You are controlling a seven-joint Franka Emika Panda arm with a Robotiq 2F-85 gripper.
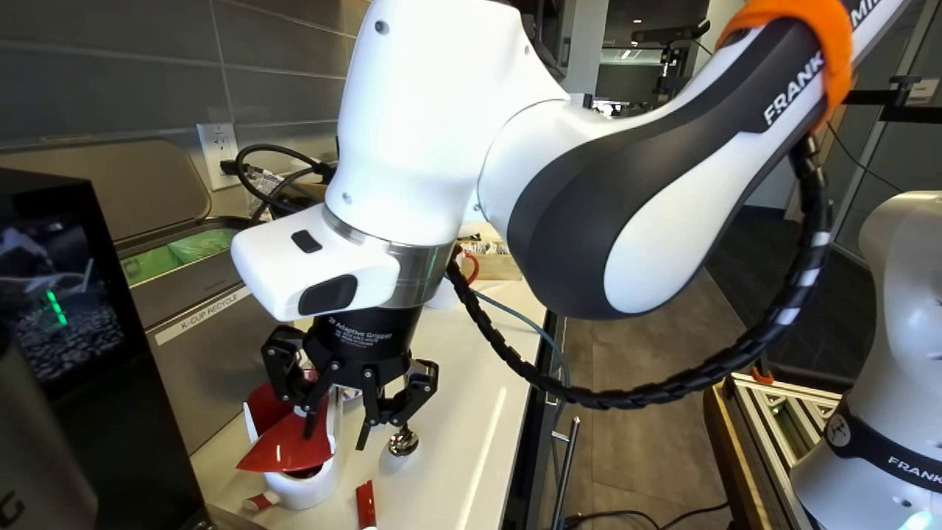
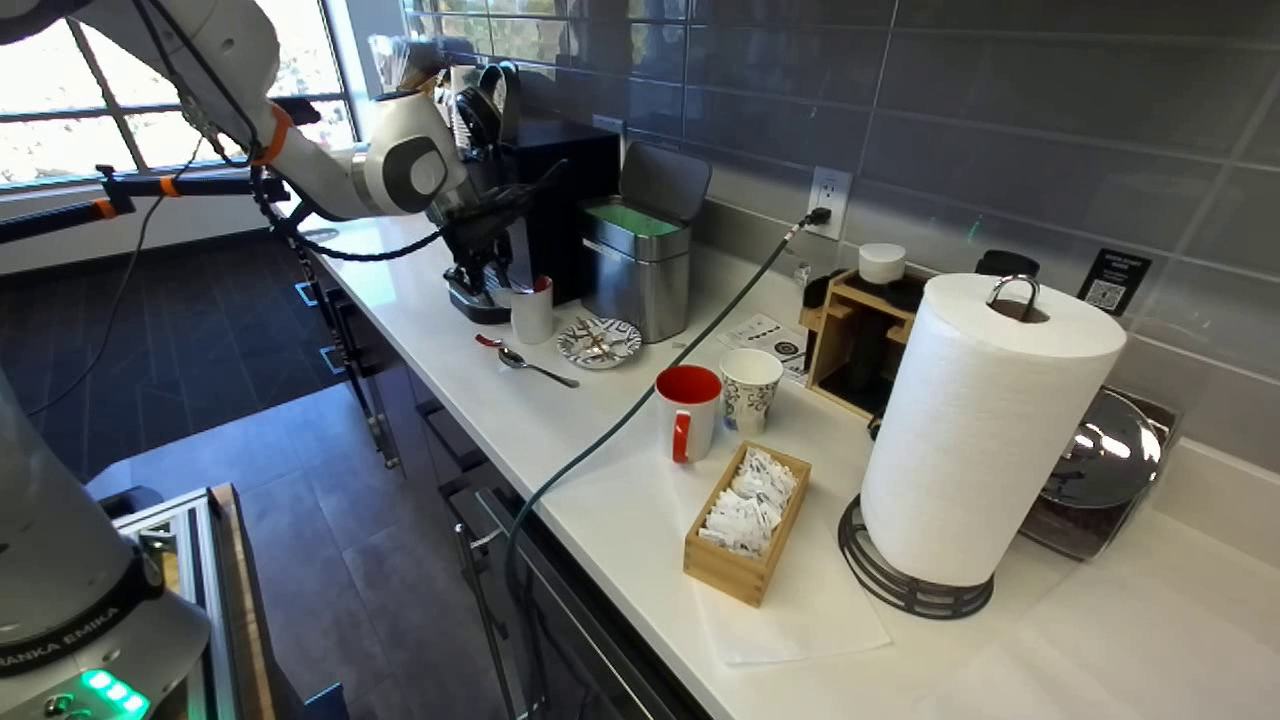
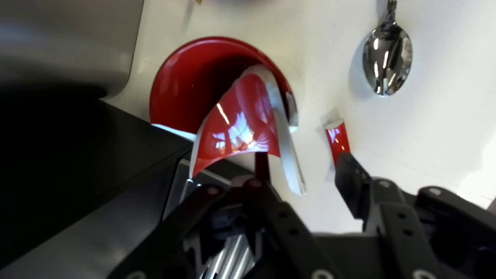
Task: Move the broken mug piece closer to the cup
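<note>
While the jaws stand well apart and empty, the broken mug piece (image 3: 243,123) leans partly inside the red-lined mug (image 3: 179,86) beneath them, its white edge showing between their tips in the wrist view. The step looks like lining up a grip; next, they should close gently on that edge.

The broken mug piece (image 3: 238,122) — a large, curved, jagged shard, glossy red with white edges — sits tilted in the cup (image 3: 172,85), one end inside, the other jutting out over one side. The cup stands upright, white outside and glossy red within, its rim broken off where the shard pokes out.
</note>
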